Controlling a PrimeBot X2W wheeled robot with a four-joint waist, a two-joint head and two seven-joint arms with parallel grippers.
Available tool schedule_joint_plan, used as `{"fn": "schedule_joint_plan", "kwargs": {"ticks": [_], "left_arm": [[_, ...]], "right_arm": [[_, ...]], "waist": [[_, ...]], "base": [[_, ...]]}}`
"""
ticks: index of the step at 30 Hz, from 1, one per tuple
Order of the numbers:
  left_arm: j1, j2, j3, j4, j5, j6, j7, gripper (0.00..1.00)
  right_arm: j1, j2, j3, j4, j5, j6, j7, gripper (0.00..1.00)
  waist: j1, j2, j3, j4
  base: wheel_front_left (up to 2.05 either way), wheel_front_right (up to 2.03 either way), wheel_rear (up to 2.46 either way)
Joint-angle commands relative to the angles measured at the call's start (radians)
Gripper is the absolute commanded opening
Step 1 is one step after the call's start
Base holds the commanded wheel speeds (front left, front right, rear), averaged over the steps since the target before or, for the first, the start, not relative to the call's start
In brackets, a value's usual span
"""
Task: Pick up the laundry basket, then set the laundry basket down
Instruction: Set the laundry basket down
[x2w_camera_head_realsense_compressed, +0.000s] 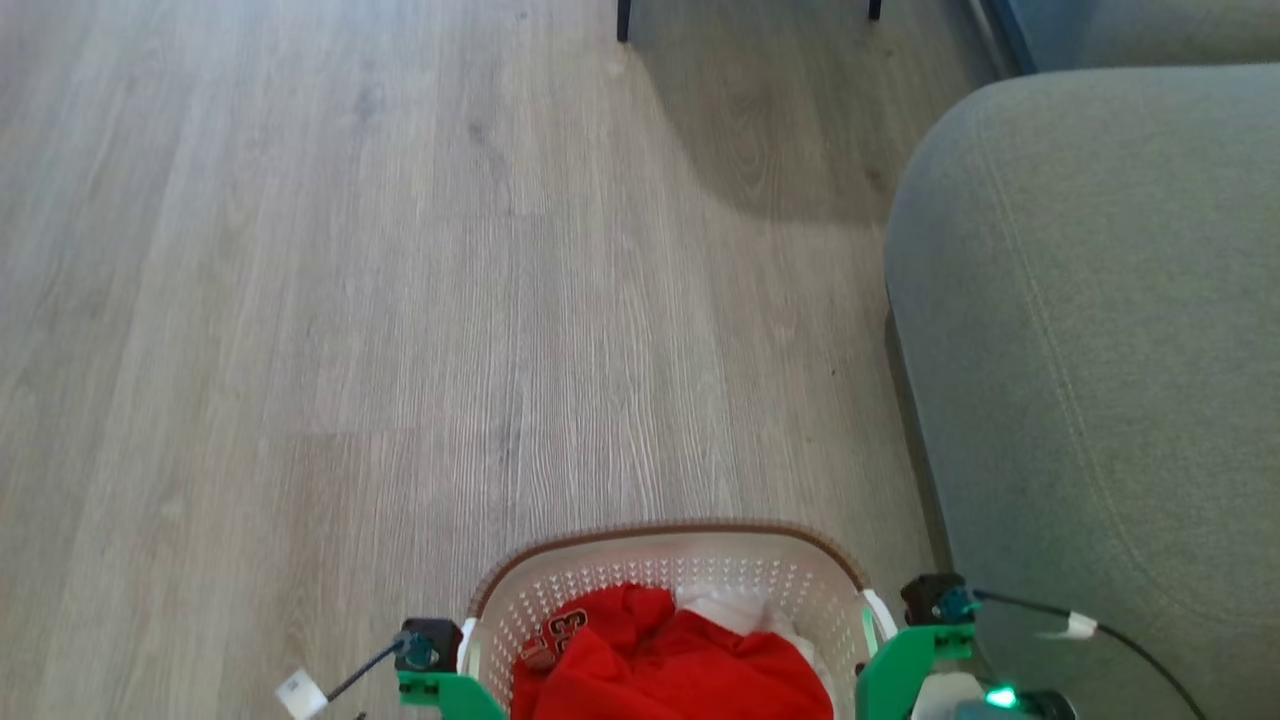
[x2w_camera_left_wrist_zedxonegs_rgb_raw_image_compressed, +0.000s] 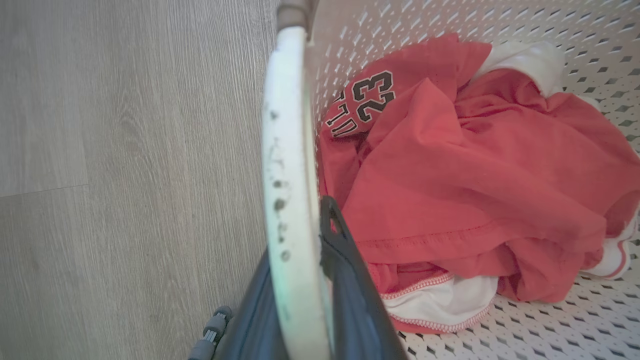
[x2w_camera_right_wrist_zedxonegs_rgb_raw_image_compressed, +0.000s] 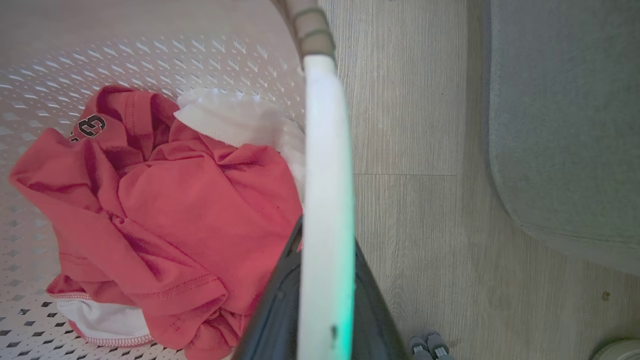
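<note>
The white perforated laundry basket (x2w_camera_head_realsense_compressed: 700, 577) with its brown rim sits at the bottom middle of the head view, holding a red jersey (x2w_camera_head_realsense_compressed: 660, 660) and white cloth. My left gripper (x2w_camera_head_realsense_compressed: 455, 655) is at its left handle and my right gripper (x2w_camera_head_realsense_compressed: 890, 640) at its right handle. In the left wrist view the left gripper (x2w_camera_left_wrist_zedxonegs_rgb_raw_image_compressed: 300, 240) is shut on the white handle (x2w_camera_left_wrist_zedxonegs_rgb_raw_image_compressed: 287, 150), dark fingers on either side. The right wrist view shows the same: the right gripper (x2w_camera_right_wrist_zedxonegs_rgb_raw_image_compressed: 325, 260) is shut on the other handle (x2w_camera_right_wrist_zedxonegs_rgb_raw_image_compressed: 325, 165). Whether the basket touches the floor is hidden.
A grey sofa (x2w_camera_head_realsense_compressed: 1090, 350) fills the right side, close to the basket's right edge, and also appears in the right wrist view as the sofa (x2w_camera_right_wrist_zedxonegs_rgb_raw_image_compressed: 565, 125). Dark furniture legs (x2w_camera_head_realsense_compressed: 623, 20) stand far ahead. Wide wooden floor (x2w_camera_head_realsense_compressed: 350, 300) stretches ahead and left.
</note>
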Motion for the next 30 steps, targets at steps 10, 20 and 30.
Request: {"fn": "schedule_joint_plan", "kwargs": {"ticks": [10,20,30], "left_arm": [[-0.162,0.031,0.012,0.015,-0.008,0.015,-0.043,0.00],[-0.352,0.034,0.021,0.022,0.004,0.023,-0.087,0.00],[-0.569,0.033,0.023,0.023,0.023,0.034,-0.130,0.00]], "right_arm": [[-0.199,-0.011,0.029,0.013,0.009,-0.002,-0.055,0.00],[-0.386,-0.011,0.028,0.038,-0.010,-0.002,-0.096,0.00],[-0.609,-0.011,-0.006,0.055,-0.062,-0.002,-0.135,0.00]], "waist": [[0.0000,0.0001,0.164,-0.005],[0.0000,0.0001,0.389,-0.002],[0.0000,0.0001,0.654,0.018]], "base": [[0.00,0.00,0.00],[0.00,0.00,0.00],[0.00,0.00,0.00]]}}
